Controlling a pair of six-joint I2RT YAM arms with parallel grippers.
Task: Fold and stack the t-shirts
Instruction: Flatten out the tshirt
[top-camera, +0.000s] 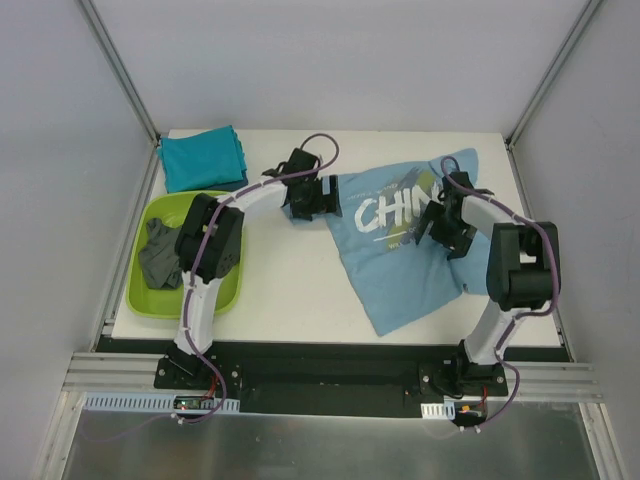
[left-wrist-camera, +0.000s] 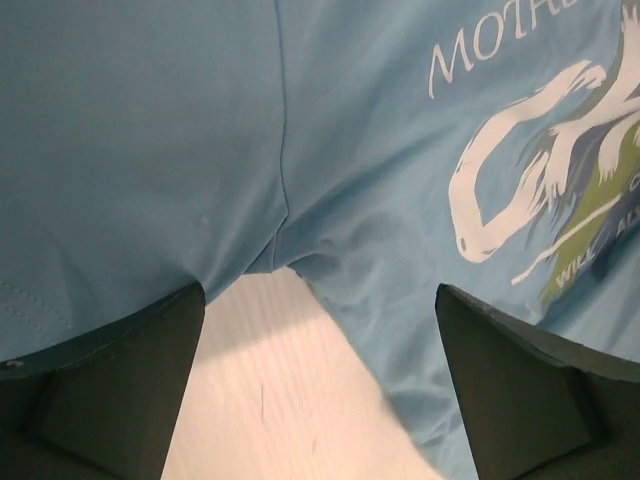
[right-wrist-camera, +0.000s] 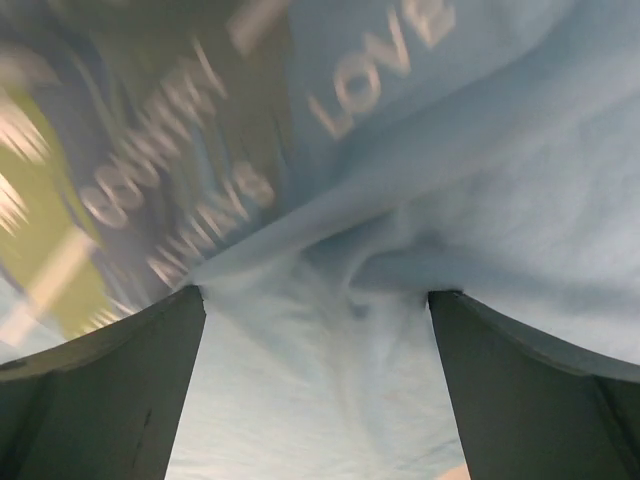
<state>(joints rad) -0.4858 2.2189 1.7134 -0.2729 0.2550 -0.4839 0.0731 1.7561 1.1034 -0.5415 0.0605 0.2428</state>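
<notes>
The light blue shirt (top-camera: 400, 260) lies open on the table (top-camera: 290, 290), more to the right side. Its long way runs on a slant, from the far right corner down toward the near middle. The left gripper (top-camera: 312, 196) sits at the shirt's left edge with its fingers (left-wrist-camera: 110, 390) wide apart and nothing pinched; bare table shows between them, and the cloth edge is just ahead. The right gripper (top-camera: 440, 226) is over the shirt's right side, also wide and holding nothing, with cloth under it. So each arm is close to its own side of the shirt, ready to pick up an edge. A folded teal shirt (top-camera: 203, 158) waits in the far left corner, and a grey shirt (top-camera: 160, 252) sits in the green tub (top-camera: 225, 292).
</notes>
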